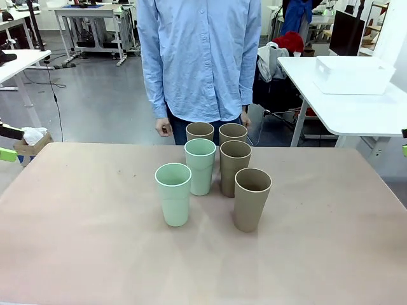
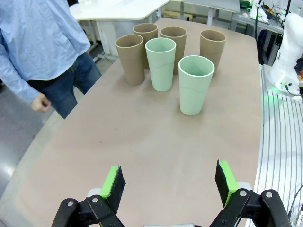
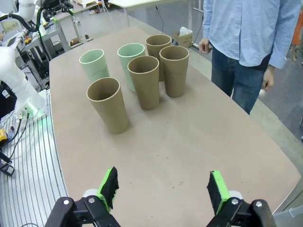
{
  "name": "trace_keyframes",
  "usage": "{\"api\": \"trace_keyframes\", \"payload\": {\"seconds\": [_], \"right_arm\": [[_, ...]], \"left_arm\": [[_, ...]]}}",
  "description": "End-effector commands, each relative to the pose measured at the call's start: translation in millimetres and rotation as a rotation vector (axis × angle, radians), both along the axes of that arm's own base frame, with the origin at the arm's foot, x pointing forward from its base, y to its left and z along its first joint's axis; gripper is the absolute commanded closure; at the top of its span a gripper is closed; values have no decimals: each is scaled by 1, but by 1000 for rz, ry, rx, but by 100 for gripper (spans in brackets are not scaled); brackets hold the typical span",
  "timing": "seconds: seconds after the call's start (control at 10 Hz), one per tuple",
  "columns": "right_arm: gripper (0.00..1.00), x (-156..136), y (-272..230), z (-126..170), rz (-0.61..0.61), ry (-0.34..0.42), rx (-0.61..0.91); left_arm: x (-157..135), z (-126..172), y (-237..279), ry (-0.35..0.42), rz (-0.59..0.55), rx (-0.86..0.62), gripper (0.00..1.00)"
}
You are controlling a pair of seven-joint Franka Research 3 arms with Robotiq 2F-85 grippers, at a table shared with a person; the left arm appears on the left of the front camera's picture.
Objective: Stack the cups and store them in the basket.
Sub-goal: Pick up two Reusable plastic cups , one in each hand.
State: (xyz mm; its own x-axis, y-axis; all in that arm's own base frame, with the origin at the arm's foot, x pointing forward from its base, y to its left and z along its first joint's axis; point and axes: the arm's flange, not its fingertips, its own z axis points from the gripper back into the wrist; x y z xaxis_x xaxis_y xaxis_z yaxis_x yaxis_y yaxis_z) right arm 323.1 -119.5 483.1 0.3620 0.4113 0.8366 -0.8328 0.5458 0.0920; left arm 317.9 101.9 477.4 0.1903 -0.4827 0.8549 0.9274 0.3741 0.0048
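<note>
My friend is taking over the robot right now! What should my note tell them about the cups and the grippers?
The left gripper is open and empty, short of the cups. The right gripper is open and empty too.
Two mint cups and four tan cups stand upright and separate in a cluster on the table.
The basket sits on the white side table at the back right.
Done: nothing stacked yet.
Left: stack all six, then store them in the basket.

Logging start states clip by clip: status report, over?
Left gripper, right gripper open, empty. Two mint cups, four tan cups upright, unstacked. White basket off on side table. Person at far edge, clear of cups.
</note>
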Motion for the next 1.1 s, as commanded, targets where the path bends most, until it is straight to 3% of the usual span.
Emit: {"api": "trace_keyframes", "payload": {"seconds": [0.0, 0.3, 0.6, 1.0], "right_arm": [[0, 3, -2, 1, 11, -31, 9], [0, 0, 0, 0, 1, 0, 1], [0, 44, 47, 10, 281, -39, 51], [0, 79, 104, -54, 500, -21, 96]], "left_arm": [[0, 1, 0, -17, -11, -11, 0], [0, 0, 0, 0, 0, 0, 0], [46, 8, -41, -36, -192, -20, 0], [85, -41, -89, -39, -437, -130, 0]]}}
